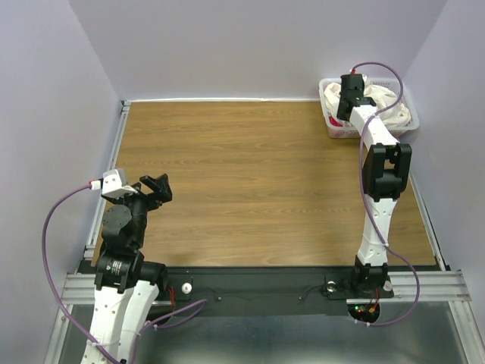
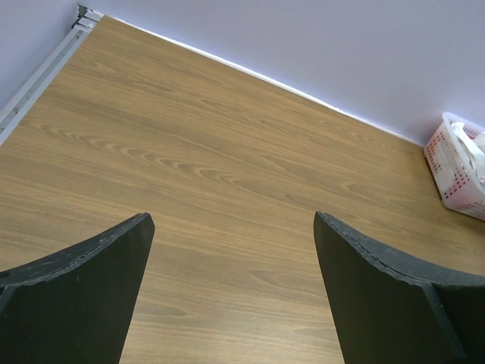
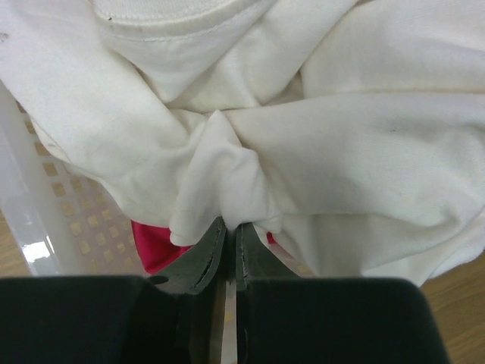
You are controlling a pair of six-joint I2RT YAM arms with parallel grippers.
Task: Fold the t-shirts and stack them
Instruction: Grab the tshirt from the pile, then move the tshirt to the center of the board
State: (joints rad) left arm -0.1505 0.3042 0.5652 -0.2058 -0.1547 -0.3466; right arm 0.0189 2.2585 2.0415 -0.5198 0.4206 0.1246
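The off-white t-shirt (image 3: pixel 326 144) lies bunched in the white lattice basket (image 1: pixel 339 130) at the table's far right corner, also visible from above as the off-white t-shirt (image 1: pixel 392 106). My right gripper (image 3: pixel 231 227) is shut on a pinched fold of that shirt, its fingers nearly together with cloth between the tips. Under the white cloth shows a patch of the magenta-pink t-shirt (image 3: pixel 155 246). From above, the right gripper (image 1: pixel 347 100) reaches down into the basket. My left gripper (image 2: pixel 231 227) hangs open over bare wood at the near left, holding nothing; from above the left gripper (image 1: pixel 157 187) sits far from the basket.
The wooden table (image 1: pixel 250 182) is bounded by purple walls at the back and sides and a metal rail (image 1: pixel 114 155) along its left edge. The basket (image 2: pixel 458 167) shows at the far right of the left wrist view.
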